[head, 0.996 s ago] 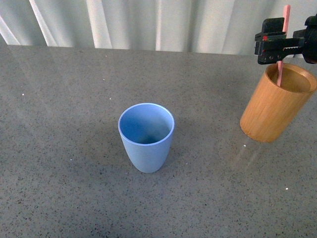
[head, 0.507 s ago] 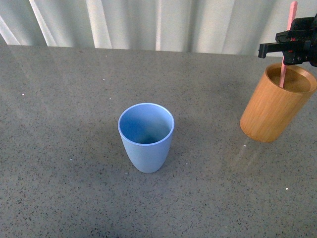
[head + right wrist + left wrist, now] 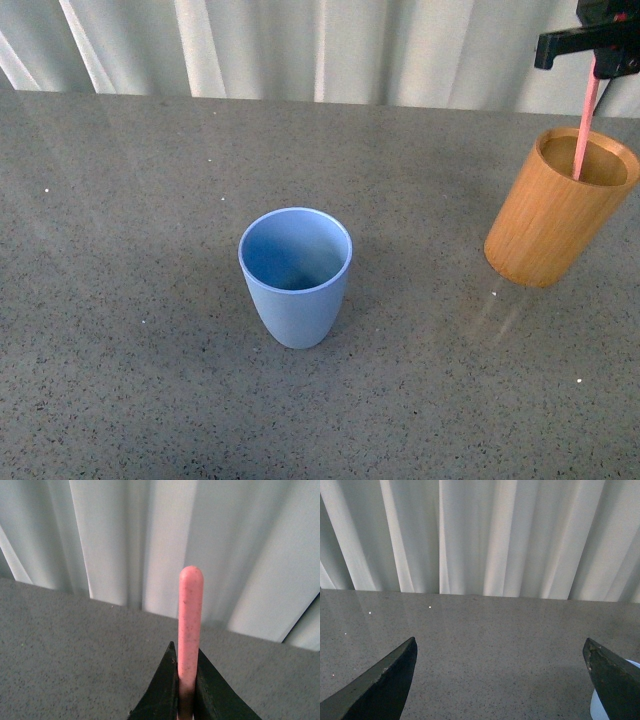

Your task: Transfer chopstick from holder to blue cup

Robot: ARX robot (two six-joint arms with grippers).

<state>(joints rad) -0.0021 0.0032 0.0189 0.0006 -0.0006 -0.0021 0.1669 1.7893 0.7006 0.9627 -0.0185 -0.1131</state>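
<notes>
The pink speckled chopstick hangs almost upright, its lower end still inside the mouth of the orange-brown wooden holder at the right of the table. My right gripper is shut on the stick above the holder, near the top right corner of the front view. In the right wrist view the chopstick rises between the two dark fingers of that gripper, which press on both its sides. The blue cup stands upright in the middle of the table. My left gripper is open, with the blue cup's rim beside one finger.
A grey speckled tabletop carries both containers, with a pale pleated curtain along its far edge. The holder stands close to the right border of the front view.
My right gripper has risen with the chopstick over the last second. More of the stick now shows below the jaws, and its lower end sits higher in the holder.
</notes>
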